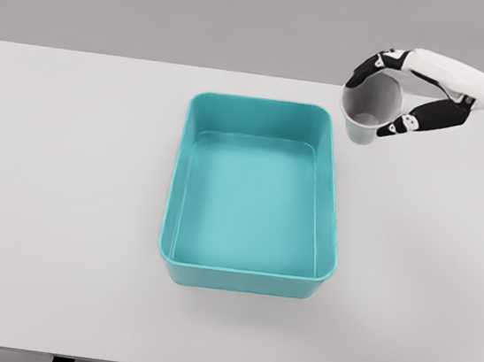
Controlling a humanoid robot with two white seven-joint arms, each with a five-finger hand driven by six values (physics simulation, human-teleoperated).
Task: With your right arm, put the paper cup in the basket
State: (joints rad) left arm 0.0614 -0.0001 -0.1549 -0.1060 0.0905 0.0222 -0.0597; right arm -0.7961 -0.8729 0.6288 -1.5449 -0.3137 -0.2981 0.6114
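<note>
— Where was the paper cup (370, 108)?

— Your right hand (408, 89) had its fingers wrapped around it, holding it above the white tabletop (57, 166), just beyond the teal basket's (333, 213) far right corner.

— Which way did it point?

— It was tilted, long axis leaning, its open mouth turned up and toward you.

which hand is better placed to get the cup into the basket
Right. The right hand already grips the paper cup, tilted, just off the basket's far right corner. No left arm is in view.
</note>
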